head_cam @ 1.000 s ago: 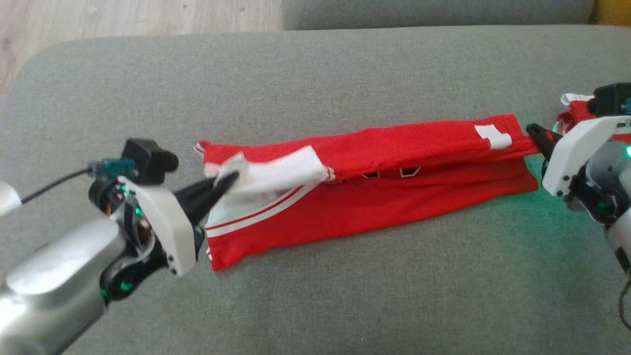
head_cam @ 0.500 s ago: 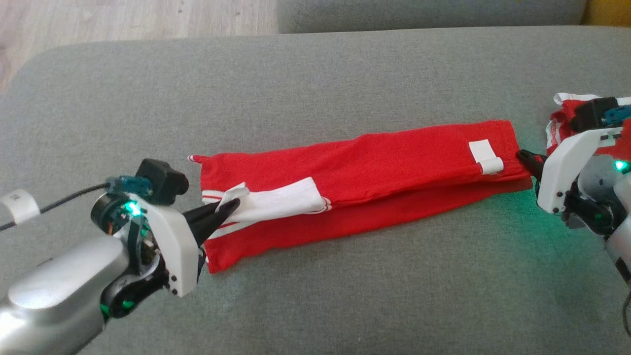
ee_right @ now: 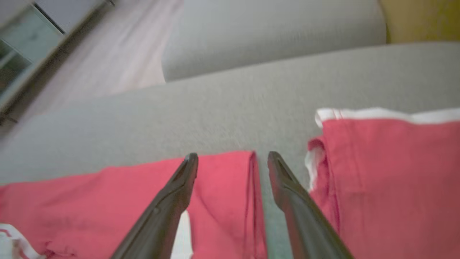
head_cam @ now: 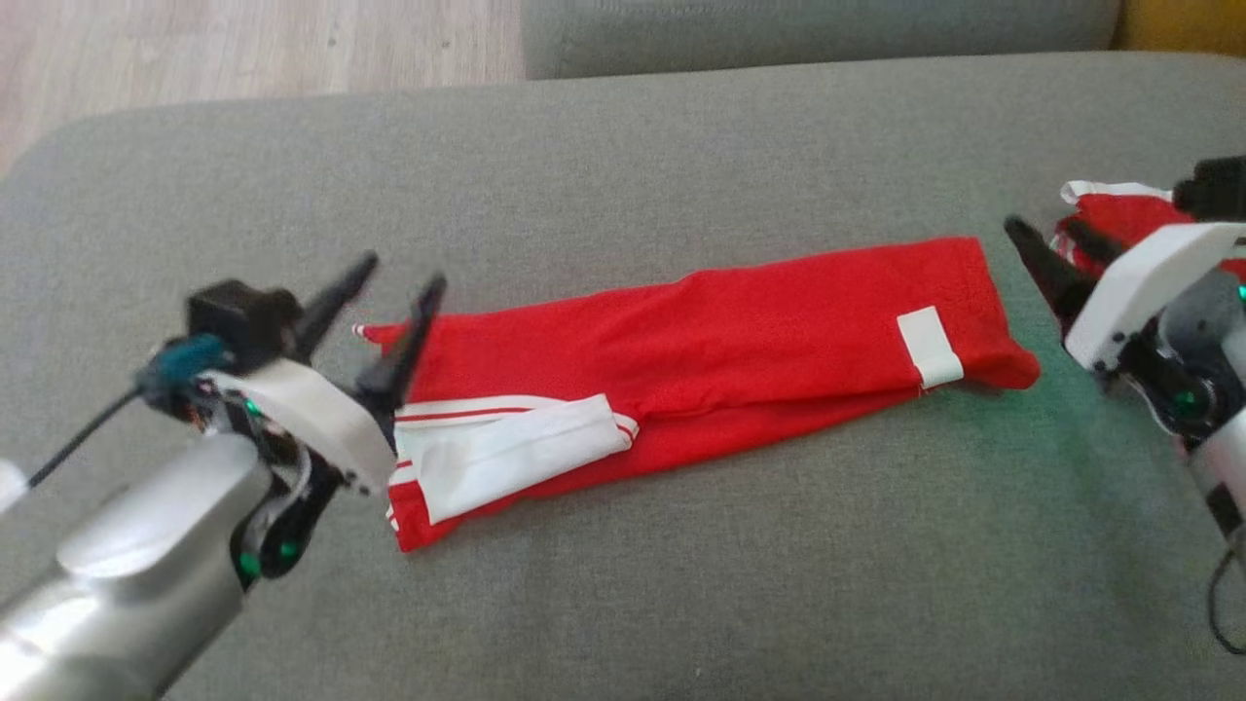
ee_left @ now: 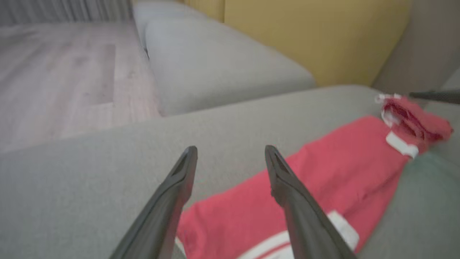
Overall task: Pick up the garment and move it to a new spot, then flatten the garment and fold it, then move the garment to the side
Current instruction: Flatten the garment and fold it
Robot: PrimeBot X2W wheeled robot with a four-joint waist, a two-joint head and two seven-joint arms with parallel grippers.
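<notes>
As laid out now: garment, red with white trim, folded lengthwise into a long narrow strip, flat on the grey sofa cushion, running left to right across its middle.
Left end: white sleeve panel lying on top, striped edge beside it, just right of the left pincer.
Right end: small white tag near the hem; hem close to, but apart from, a second red garment bunched at the cushion's right side.
Left pincer: spread wide, empty, raised over the strip's far left corner; no cloth between the fingers.
Right pincer: spread wide, empty, hovering over the bare gap between the hem and the second red garment.
Stage, by judgement: lengthwise fold apparently done; crosswise fold and the move aside not yet done.
Handling: looks thin, light and limp, like sports knit; probably slick layer on layer, so prone to sliding open or sagging if lifted from a single point.
Where to take hold: the two corners of one short end, pinching through every layer at once; likely the right hem, for carrying over toward the sleeve end.
Risk: catching only the top layer, or snagging the second red garment on the right.
</notes>
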